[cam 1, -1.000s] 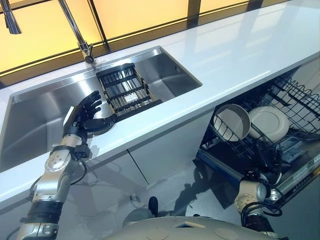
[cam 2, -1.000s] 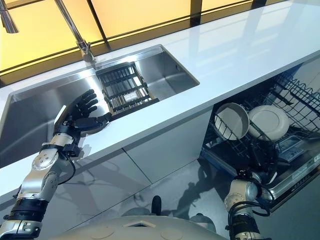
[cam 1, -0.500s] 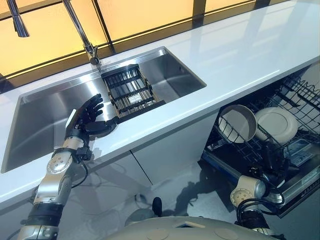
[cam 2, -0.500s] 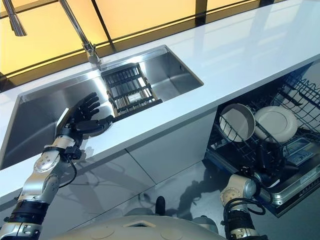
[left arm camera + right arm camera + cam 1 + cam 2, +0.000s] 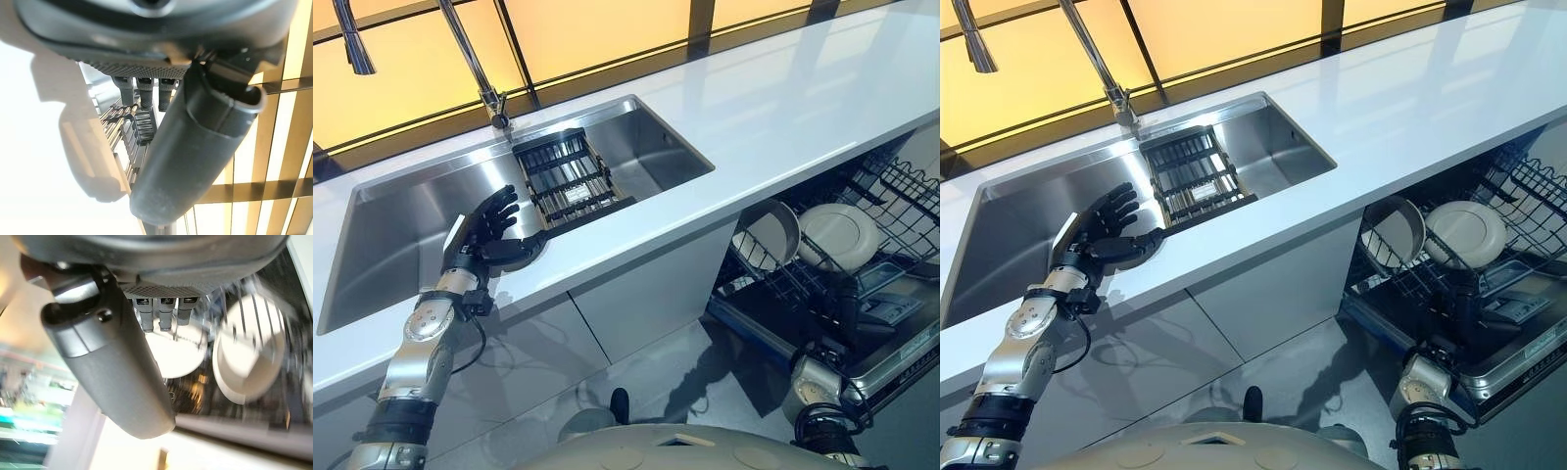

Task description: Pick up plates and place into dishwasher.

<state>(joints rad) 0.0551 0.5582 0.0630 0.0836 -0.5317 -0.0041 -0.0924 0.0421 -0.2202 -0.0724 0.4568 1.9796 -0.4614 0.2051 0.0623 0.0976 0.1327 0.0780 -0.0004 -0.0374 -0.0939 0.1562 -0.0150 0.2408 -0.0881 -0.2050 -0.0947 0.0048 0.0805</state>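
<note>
I see a white counter (image 5: pixel 773 108) with a steel sink (image 5: pixel 401 225) under amber windows. My left hand (image 5: pixel 484 230) hovers there, fingers spread. Two plates (image 5: pixel 837 235) stand in the dishwasher rack (image 5: pixel 901 196); right hand's (image 5: pixel 156 308) fingers straight. No legible writing.

Right hand (image 5: pixel 117 362) fingers straight, empty; two white plates (image 5: pixel 249 352) upright in dishwasher rack (image 5: pixel 274 303) beyond.

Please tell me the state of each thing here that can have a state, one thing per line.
Dishwasher rack: pulled out.
Two plates: standing on edge in the rack.
Sink rack: sitting in the sink, no dishes visible on it.
Left hand: open, above the sink's front edge, holding nothing.
Right hand: open, holding nothing, facing the plates.
</note>
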